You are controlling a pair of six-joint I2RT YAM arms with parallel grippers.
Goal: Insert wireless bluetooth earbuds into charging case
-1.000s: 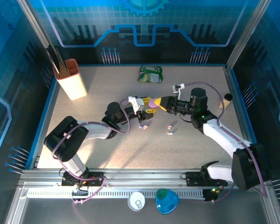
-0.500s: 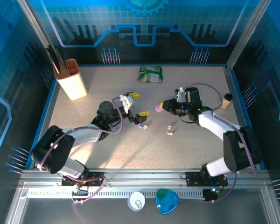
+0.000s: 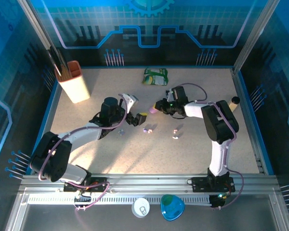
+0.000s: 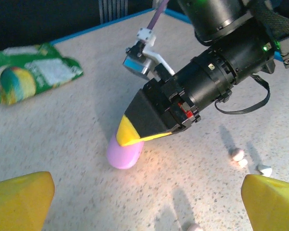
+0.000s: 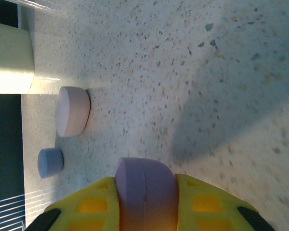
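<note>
My right hand (image 5: pixel 145 202) pinched the shut lilac charging case (image 4: pixel 124 153); my left hand (image 4: pixel 144 201) gaped wide beside it. I judged it best to lower the shut case to the table and let go of it.

Speckled matt table (image 3: pixel 192 144), smooth lilac plastic case (image 5: pixel 144 187), glossy green packet (image 4: pixel 38 72)

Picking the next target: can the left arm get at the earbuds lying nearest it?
Probably yes. The left gripper has open jaws, and the nearest earbuds lie loose on bare table close by. The right gripper, shut on the lilac case, is not between them.
</note>
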